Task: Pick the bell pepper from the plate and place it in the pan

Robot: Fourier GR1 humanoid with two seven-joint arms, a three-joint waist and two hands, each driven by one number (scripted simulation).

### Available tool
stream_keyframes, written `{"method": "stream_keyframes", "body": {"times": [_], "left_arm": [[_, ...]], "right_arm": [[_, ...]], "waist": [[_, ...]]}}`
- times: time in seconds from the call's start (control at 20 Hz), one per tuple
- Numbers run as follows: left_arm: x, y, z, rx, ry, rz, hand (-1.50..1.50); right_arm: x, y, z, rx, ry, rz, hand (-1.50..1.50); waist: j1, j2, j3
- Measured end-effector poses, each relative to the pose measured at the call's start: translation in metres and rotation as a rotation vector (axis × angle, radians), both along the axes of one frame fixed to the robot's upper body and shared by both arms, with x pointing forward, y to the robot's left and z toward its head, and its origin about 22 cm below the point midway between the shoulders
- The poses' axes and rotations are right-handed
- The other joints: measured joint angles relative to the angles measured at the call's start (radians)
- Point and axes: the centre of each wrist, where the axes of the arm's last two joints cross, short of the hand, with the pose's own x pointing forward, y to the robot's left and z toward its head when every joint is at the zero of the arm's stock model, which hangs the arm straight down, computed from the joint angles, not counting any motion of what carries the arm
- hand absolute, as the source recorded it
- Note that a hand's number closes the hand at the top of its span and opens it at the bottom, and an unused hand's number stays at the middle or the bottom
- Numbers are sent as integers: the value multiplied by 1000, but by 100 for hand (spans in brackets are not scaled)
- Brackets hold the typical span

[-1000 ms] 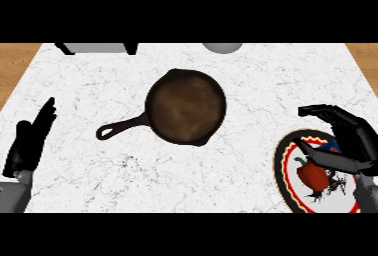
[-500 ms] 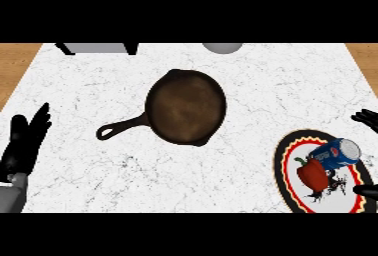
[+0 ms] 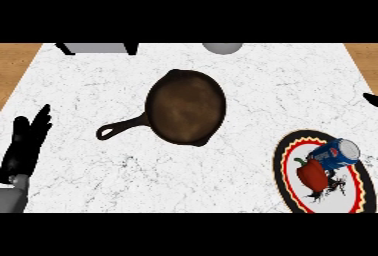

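1. The left hand (image 3: 26, 145) rests at the left edge, fingers straight, holding nothing.
2. The pan (image 3: 184, 107) lies mid-table, ready to receive.
3. The bell pepper (image 3: 311, 172) is on the plate (image 3: 284, 170), touching a blue can (image 3: 336, 152).
4. The right hand (image 3: 371, 98) barely shows (fingers: I cannot tell).

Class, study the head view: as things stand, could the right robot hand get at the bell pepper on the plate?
Probably yes. The right robot hand shows only at the right edge, with bare counter toward the plate. But a blue can lies against the bell pepper, crowding that side.
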Motion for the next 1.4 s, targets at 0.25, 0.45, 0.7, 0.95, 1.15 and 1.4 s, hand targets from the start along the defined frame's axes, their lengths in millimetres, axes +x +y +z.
{"method": "stream_keyframes", "body": {"times": [0.25,0.45,0.7,0.95,1.15,1.4], "left_arm": [[0,-4,-1,-4,3,3,0],[7,-6,0,-14,0,2,0],[4,-4,2,-14,2,-2,0],[1,-2,3,-7,-4,4,0],[1,1,3,-6,-1,1,0],[6,-2,2,-3,2,4,0]], "right_arm": [[-1,34,19,-286,44,17,-150],[-5,62,16,-455,67,20,-150],[-9,86,-3,-600,116,22,-150],[-22,95,-23,-654,146,18,-150],[-24,97,-43,-695,142,-1,-150],[-20,94,-58,-746,136,-21,-150]], "waist": [[4,1,0],[4,3,1],[8,4,2],[2,3,3],[3,3,3],[2,4,3]]}}
